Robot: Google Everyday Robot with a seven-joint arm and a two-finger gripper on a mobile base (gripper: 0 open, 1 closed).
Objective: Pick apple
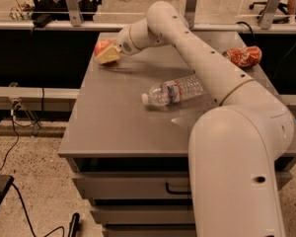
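Apple: the small round reddish-orange apple (102,47) is at the far left corner of the grey desk (113,127), touching the claw.
Claw: the tan claw (108,56) on the white arm (197,53) sits low at that corner, against the apple's near side; whether it is clenched or released cannot be told.
Handling: probably firm, smooth-skinned and moderately light. It may roll or slip toward the left edge if nudged.
Where to hold: across the widest middle, from opposite sides.
Others: a clear plastic bottle (175,90) lies mid-desk; a crushed red can (243,56) lies near the far right edge.
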